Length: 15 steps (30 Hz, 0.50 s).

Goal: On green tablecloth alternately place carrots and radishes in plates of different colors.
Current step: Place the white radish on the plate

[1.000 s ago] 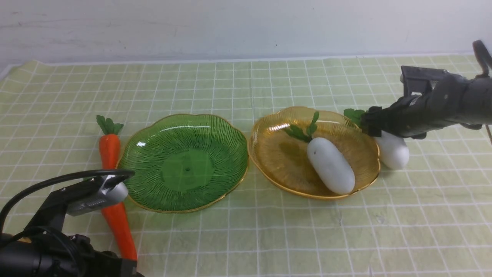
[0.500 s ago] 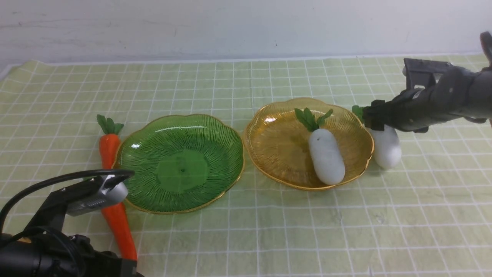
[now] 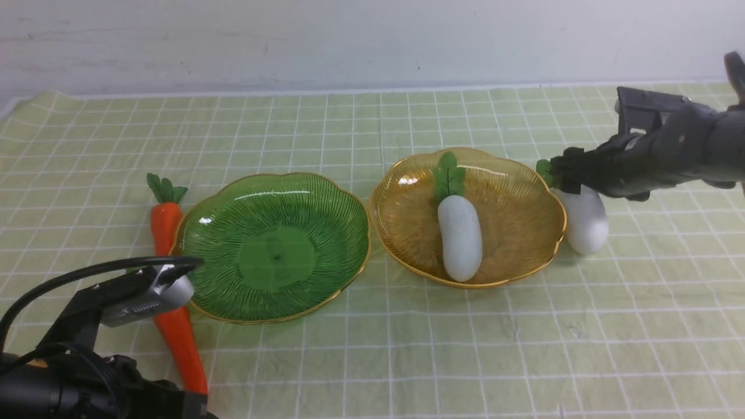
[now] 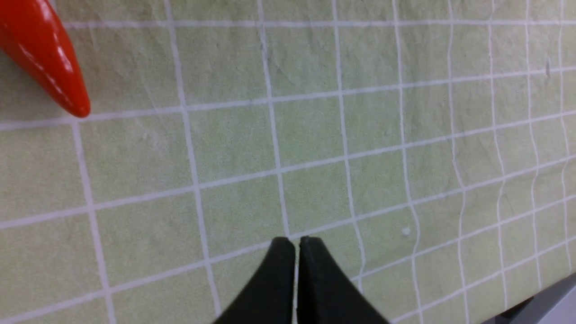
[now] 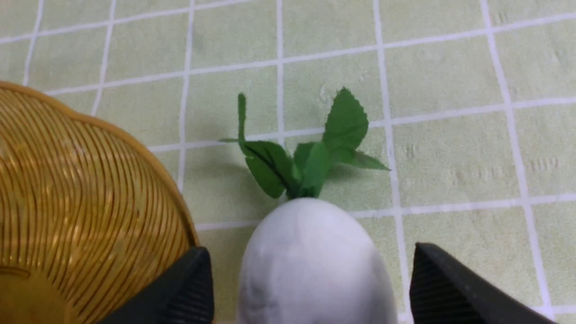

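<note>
- Two radishes show: the plated radish [image 3: 460, 237] lies inside the amber plate [image 3: 515, 192], leaves toward its far rim. The outer radish [image 3: 585, 224] lies on the green tablecloth [image 3: 407, 349], just beside that plate's right rim.
- The right pincer [image 5: 310, 254] stands wide, one finger on each side of the outer radish's leafy end. Neither finger is seen touching it, and it holds nothing.
- The left pincer [image 4: 294, 243] has its fingers pressed together, empty, above bare cloth near the tip of the carrot [image 3: 165, 230]. That carrot lies along the left rim of the green plate [image 3: 273, 247], which holds nothing.
- The step in hand, as I judge it, is gripping the outer radish to carry it into a plate.
- To do it well, come down further so the fingers close on the plump white body, not on the soft leaves, which would likely slip out.
- One finger sits very close to the amber rim; closing should draw it away from the plate, not under it, since so light a plate probably slides or tips.
- The skin looks smooth and rounded, so a centred, firm squeeze seems wise.
- Lift clear of the scalloped rim before crossing, then lay it beside the plated radish, not on top.
</note>
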### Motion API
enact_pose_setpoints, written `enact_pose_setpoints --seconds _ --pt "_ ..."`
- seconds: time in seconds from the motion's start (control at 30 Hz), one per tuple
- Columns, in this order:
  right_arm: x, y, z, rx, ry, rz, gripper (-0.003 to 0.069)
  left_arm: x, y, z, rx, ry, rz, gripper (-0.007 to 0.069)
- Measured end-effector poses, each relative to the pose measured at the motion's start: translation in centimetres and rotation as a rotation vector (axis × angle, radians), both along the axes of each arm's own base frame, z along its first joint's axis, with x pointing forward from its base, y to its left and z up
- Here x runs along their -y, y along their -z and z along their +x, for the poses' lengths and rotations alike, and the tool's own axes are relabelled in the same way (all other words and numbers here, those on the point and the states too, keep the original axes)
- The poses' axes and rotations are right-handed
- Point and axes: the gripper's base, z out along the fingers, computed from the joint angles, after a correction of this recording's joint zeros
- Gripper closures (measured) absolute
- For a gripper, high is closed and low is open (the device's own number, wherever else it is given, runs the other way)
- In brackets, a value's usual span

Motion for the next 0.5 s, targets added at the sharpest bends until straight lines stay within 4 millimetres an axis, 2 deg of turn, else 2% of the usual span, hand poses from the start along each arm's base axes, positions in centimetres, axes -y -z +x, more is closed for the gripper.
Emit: enact_pose_setpoints --seconds 0.37,0.47,0.5 --pt "0.3 1.3 0.1 -0.029 0.019 0.009 0.013 0.0 0.0 0.0 0.0 0.0 0.0 0.0629" --pt "0.3 1.6 0.1 -0.037 0.019 0.009 0.0161 0.0 0.0 0.0 0.0 0.0 0.0 0.0629" --pt "0.3 1.6 0.1 -0.039 0.017 0.008 0.0213 0.0 0.0 0.0 0.0 -0.001 0.0 0.0629"
